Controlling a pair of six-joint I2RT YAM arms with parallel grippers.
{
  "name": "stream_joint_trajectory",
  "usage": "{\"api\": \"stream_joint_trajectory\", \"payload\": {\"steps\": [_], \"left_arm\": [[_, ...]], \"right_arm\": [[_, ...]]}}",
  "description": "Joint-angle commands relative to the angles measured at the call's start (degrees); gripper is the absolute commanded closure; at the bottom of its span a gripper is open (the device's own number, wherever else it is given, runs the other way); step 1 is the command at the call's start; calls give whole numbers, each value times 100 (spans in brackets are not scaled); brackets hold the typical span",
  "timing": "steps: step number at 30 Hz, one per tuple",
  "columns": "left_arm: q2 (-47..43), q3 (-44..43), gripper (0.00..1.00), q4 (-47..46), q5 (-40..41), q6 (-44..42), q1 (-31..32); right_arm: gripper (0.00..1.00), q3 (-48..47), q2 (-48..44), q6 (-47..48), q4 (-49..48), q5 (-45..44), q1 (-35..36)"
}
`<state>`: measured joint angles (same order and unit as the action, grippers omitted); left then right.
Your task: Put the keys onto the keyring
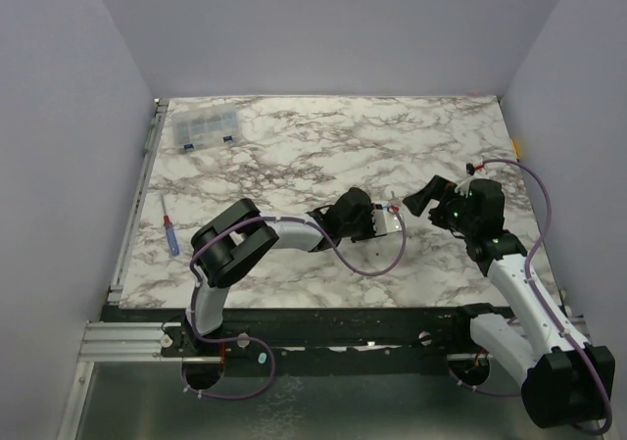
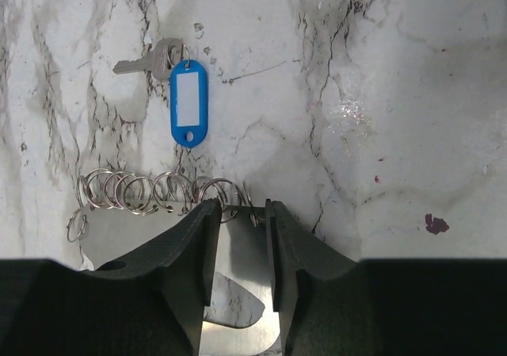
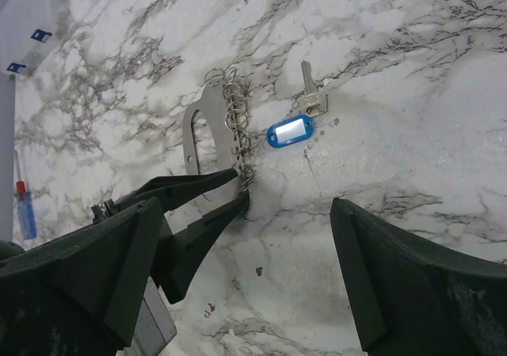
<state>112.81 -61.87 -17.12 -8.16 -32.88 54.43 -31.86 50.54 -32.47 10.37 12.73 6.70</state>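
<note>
Keyring (image 3: 315, 112) and one key (image 3: 310, 86) are shown in the right wrist view lying flat on the marble table (image 3: 412, 70), the key head and a blue tag (image 3: 290, 130) meeting at the loop. The key's long axis runs up the frame, blade tip pointing away from the camera; the tag's long axis lies nearly across it. Just beside the tag, a flat metal plate (image 3: 189, 140) edged with a row of spare rings (image 3: 232, 114) is seen. The left gripper (image 3: 242, 189) is set at the plate's near end, jaws narrow; whether anything is pinched cannot be told. The right gripper (image 3: 249, 229) is held with jaws spread wide. A clear compartment box (image 3: 28, 15) is cut off at the upper left; its contents cannot be made out. A screwdriver (image 3: 26, 217) lies at the left edge.

In the left wrist view the key blade points left and the tag's long axis runs up and down. The ring row runs across, just beyond the fingertips.

In the top external view the box is placed at the table's far left corner, contents unresolved. Both grippers are near each other at mid-table. Key and keyring are too small to be resolved.
</note>
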Motion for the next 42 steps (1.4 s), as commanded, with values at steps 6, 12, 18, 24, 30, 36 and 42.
{"api": "stream_joint_trajectory", "payload": {"steps": [6, 12, 18, 24, 30, 36, 42], "left_arm": [[218, -202, 69, 165, -112, 329, -20], [135, -200, 65, 162, 5, 405, -17], [-31, -71, 57, 127, 124, 388, -23], [-161, 191, 56, -156, 10, 525, -42], [-107, 202, 58, -281, -136, 657, -56], [-67, 133, 63, -323, -77, 621, -73], [-101, 147, 78, -317, -75, 616, -93]], "right_arm": [[0, 22, -101, 65, -87, 10, 77], [0, 8, -109, 74, -64, -12, 75], [0, 5, -137, 65, -51, -10, 75], [0, 31, -184, 56, -65, -8, 77], [0, 30, -196, 56, -62, 3, 77], [0, 26, -224, 48, -44, 9, 76], [0, 31, -229, 47, -52, 5, 77]]}}
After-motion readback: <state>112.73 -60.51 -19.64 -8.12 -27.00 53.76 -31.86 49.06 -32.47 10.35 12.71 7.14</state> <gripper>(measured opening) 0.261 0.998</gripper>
